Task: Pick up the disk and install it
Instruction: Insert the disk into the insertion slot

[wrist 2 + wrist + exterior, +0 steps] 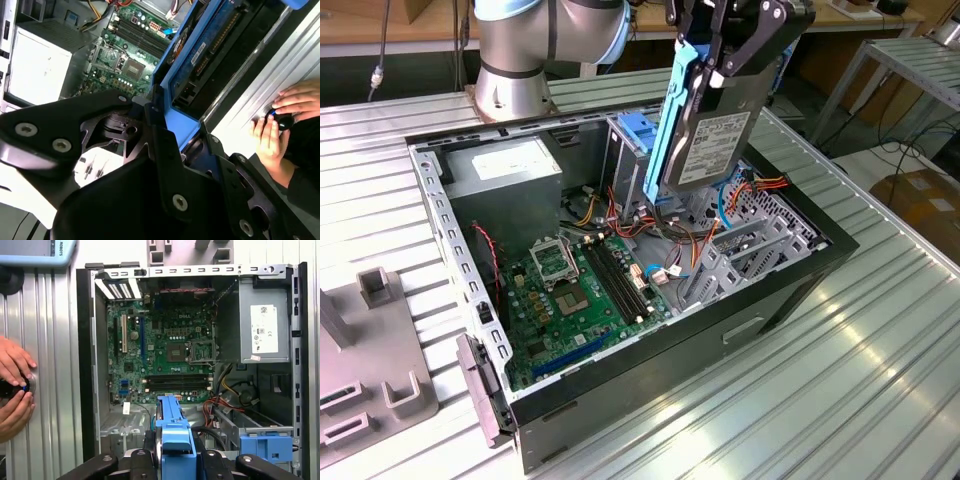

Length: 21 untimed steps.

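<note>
Exterior view: the gripper point(720, 62) is clamped on the disk point(712, 150), its black fingers pinching the upper end. The disk hangs on edge, slightly tilted, white label facing the exterior view's right, blue side rail point(672, 120) on the exterior view's left. It is in the air over the far end of the open computer case point(790, 270), above the open bay on the near side of the drive cage point(620, 160) with the blue latch point(636, 130). I can't tell whether its lower end touches the cage.

In the first wrist view the rail's blue end point(172, 437) sits between the black fingers, with the case open below.

Inside the case, the grey power supply point(505, 170) fills the far corner on the exterior view's left. The green motherboard point(582, 290) lies along the near side. Red, yellow and orange cables point(690, 240) bunch beside the cage.

The case sits mid-worktop on the ribbed aluminium worktop point(860, 380). A grey fixture block point(375, 385) stands at the worktop's edge on the exterior view's left. The arm base point(515, 55) is mounted at the far edge.

In both wrist views a person's hands point(15, 390) point(280, 125) rest on the worktop beside the case, around a small dark object point(12, 387).
</note>
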Available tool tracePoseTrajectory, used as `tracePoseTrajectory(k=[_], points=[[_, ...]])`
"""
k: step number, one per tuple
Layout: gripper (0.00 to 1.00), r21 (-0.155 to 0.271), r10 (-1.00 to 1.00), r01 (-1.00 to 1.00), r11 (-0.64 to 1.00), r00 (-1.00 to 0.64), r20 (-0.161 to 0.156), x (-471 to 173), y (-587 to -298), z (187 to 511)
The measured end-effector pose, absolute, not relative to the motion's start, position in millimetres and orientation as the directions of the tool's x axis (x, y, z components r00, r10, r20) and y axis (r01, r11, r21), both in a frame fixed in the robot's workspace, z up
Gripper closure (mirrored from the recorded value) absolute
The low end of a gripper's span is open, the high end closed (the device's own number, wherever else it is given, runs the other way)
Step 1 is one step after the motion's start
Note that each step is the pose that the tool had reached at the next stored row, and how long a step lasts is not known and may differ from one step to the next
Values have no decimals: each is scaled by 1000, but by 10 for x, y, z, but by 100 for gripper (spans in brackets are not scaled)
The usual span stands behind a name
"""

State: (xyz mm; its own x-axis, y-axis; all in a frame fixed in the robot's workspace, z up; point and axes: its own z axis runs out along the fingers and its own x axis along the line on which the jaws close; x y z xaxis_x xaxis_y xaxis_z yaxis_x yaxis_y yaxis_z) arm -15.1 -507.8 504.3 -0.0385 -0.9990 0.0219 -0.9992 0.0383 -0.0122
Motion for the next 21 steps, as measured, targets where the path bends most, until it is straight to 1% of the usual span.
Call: tracePoseTrajectory(k=[1, 4, 10, 21], points=[[63, -12, -999, -999, 39, -39, 22, -36, -5080, 5038], [63, -12, -999, -999, 39, -39, 22, -34, -5088, 5038], [63, -12, -999, -999, 39, -39, 22, 11, -5227, 5026], [63, -12, -999, -999, 39, -39, 22, 367, -5342, 4968]])
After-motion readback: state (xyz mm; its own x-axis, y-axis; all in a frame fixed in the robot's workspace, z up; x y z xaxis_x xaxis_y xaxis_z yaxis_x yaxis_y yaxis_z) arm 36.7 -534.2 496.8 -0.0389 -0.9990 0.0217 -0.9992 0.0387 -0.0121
